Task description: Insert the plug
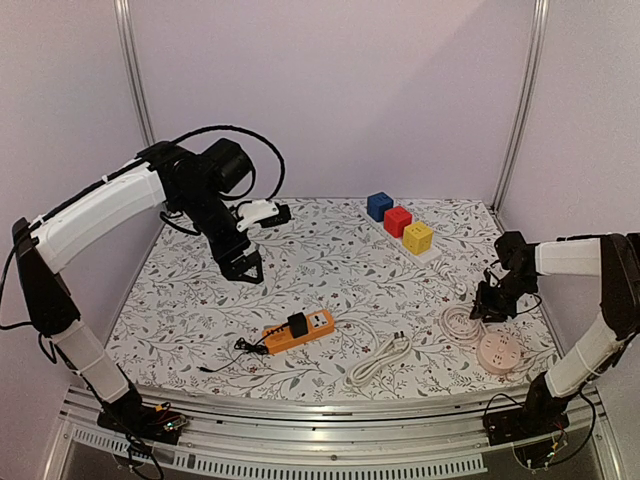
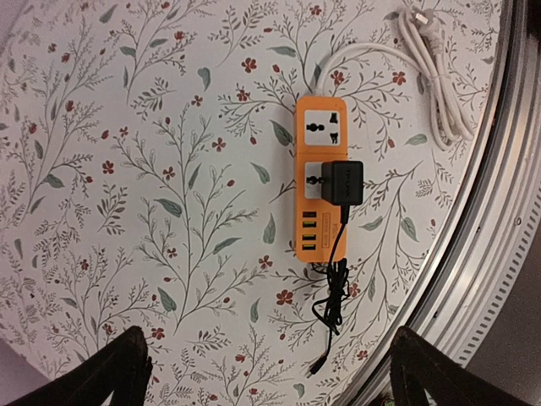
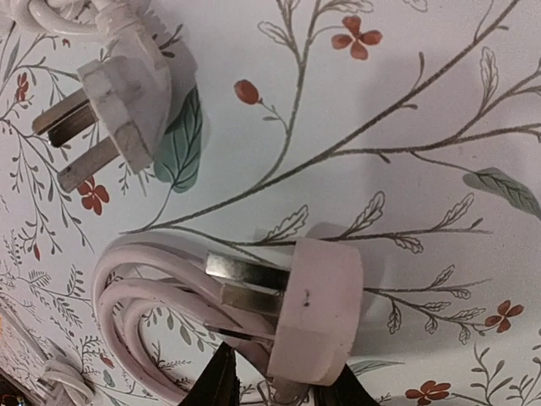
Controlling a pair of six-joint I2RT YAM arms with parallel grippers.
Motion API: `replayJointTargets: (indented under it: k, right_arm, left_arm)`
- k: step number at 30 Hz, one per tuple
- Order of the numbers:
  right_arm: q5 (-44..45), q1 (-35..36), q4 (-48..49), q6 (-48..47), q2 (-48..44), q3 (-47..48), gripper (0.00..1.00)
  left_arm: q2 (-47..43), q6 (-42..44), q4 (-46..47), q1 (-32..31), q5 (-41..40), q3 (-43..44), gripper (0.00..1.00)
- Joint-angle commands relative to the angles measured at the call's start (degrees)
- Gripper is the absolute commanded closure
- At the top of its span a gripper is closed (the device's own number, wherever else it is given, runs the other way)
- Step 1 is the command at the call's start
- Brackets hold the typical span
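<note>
- On the bench's (image 1: 330,260) right side, your right hand (image 3: 283,381) straddles the pale pink round plug (image 3: 317,309); clamped or not, I cannot tell.
- An off-centre grip could twist it, skewing the prongs (image 3: 241,272).

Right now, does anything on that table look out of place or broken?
Nothing looks broken or spilled. Only loose ends: the thin black cable lies tangled beside the orange power strip, whose white plug lies unconnected.
</note>
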Motion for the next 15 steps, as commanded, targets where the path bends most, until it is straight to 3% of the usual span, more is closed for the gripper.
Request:
replayJointTargets:
  k: [1,6,9,15]
  right_arm:
    - [-4.55,-0.21,2.08,0.57,0.77,-1.19,0.75]
    - [-10.41,-0.15,4.71,0.36,0.97,-1.28,1.0]
    - [-10.18,0.67,6.61,0.1,-2.56,-1.57,1.0]
    - [1.27,8.72,8.76,-1.77,-12.86,-0.95,1.0]
  left_arm:
    - [-1.8,0.52,0.19,0.62,-0.28,-0.46,0.01]
    - [-1.6,0.46,0.33,0.66,-0.21,-0.12,0.01]
    - [-1.93,0.5,0.2,0.7,0.36,-0.1,0.01]
    - [-1.75,0.11,0.59,0.82,1.22,1.5,0.02]
